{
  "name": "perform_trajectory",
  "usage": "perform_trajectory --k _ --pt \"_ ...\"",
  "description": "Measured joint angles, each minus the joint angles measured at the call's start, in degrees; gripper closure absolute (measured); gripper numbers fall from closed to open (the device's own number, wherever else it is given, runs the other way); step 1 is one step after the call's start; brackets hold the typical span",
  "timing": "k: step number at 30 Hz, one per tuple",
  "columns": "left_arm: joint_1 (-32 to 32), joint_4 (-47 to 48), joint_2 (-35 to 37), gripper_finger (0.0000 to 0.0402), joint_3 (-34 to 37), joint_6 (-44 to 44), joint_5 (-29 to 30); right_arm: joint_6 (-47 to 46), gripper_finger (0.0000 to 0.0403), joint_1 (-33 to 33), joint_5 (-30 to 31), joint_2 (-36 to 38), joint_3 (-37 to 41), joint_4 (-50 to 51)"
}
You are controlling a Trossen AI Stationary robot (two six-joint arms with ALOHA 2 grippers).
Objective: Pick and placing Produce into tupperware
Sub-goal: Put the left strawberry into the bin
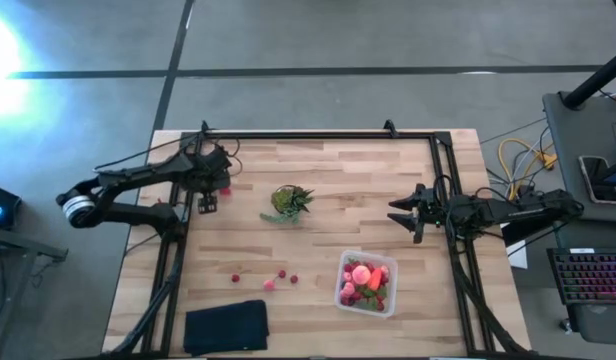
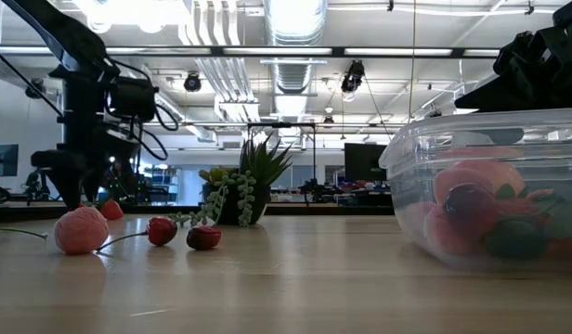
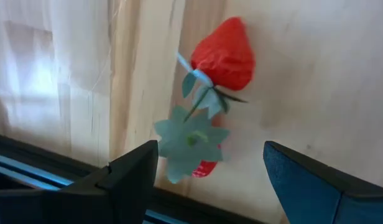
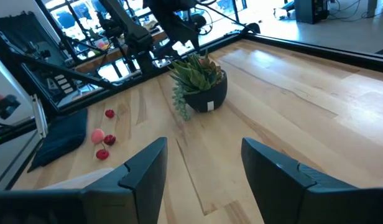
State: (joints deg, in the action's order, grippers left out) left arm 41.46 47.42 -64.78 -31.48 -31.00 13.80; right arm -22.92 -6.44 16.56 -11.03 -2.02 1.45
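From above, my left arm reaches along the table's (image 1: 318, 170) left rear edge, its left gripper (image 1: 210, 197) poised beside a red strawberry (image 1: 225, 187), while my right arm waits at the right edge, its right gripper (image 1: 403, 213) aimed toward the small potted succulent (image 1: 289, 201) at mid-table. The clear tupperware (image 1: 388, 300) sits near the front right, already holding a peach-pink round piece (image 1: 361, 275), an orange-red piece (image 1: 374, 280) and red berries; four small berries (image 1: 269, 279) lie loose in a row to its left, and a black pad (image 1: 226, 327) rests at the front left. At table height, a pink berry (image 2: 81, 229) and two dark-red cherries (image 2: 162, 230) lie before the plant, with my left arm standing upright over them in the background and the tub filling the right foreground. My left wrist camera looks down between fingers (image 3: 132, 174) spread wide, the strawberry and its pale green leaf cap just ahead of them on the wood, ungrasped. My right wrist camera shows both fingers (image 4: 148, 171) parted and empty, pointed across the boards at the succulent and the loose berries to its left.
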Motion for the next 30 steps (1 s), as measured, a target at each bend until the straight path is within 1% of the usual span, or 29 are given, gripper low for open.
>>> perform_trajectory --k 5,10,13,19,24,27,30 --pt "3.73 -1.08 -0.27 0.0125 0.01 -1.57 0.01 0.01 0.0204 0.0 0.0 0.0 0.0 0.0" --pt "7.64 -1.42 -1.19 0.0133 0.04 -2.38 -1.9 0.01 0.0204 -0.01 0.0 0.0 0.0 0.0" --pt "8.64 -2.68 -2.65 0.0155 0.04 -2.73 -2.57 0.0 0.0204 -0.02 -0.01 -0.02 0.0 0.0" --pt "8.84 -3.94 -6.51 0.0219 0.07 -3.89 -2.92 0.02 0.0204 -0.02 0.0 0.0 0.0 0.0" --pt "8.82 -4.12 -7.42 0.0269 -0.08 -4.07 -3.02 0.0 0.0204 0.0 0.0 0.0 0.0 0.0" --pt "8.82 -4.29 -7.04 0.0284 -0.06 -4.87 -2.92 0.01 0.0204 -0.01 -0.01 -0.01 0.0 0.0" --pt "8.84 -4.83 -6.35 0.0286 0.11 -5.4 -2.81 0.0 0.0204 -0.02 0.0 0.0 0.0 0.0"
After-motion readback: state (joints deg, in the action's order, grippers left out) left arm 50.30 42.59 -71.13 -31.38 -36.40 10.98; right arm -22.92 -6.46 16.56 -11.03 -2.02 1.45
